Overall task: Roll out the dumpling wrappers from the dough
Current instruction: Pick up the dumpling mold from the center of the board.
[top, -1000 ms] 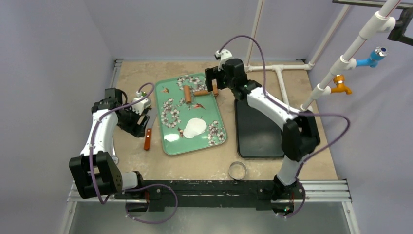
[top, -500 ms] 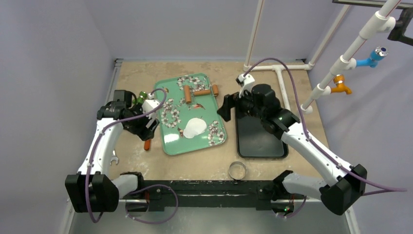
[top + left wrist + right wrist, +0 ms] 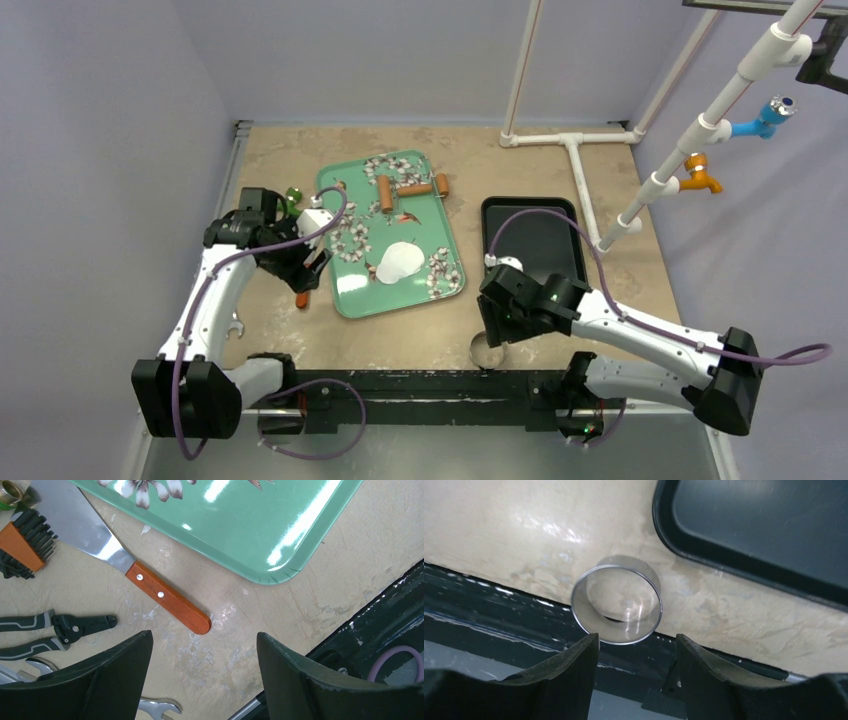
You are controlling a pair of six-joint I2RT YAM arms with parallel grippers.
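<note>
A mint-green flowered tray (image 3: 352,292) lies just right of the spread, empty left gripper (image 3: 204,645). A black rectangular tray (image 3: 537,236) lies beyond the right gripper (image 3: 636,639), also spread. Flat white dough (image 3: 400,262) rests on the green tray, and a shiny metal ring (image 3: 619,605) sits below the right gripper's fingertips.

Table (image 3: 468,225) strip between green tray (image 3: 355,292) and black tray (image 3: 545,250) is passable; knife (image 3: 302,298) blocks green tray's left side.

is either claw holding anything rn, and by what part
Nothing is held. The left claw stands open above the knife handle, and the right claw stands open above the metal ring; neither grips it.
</note>
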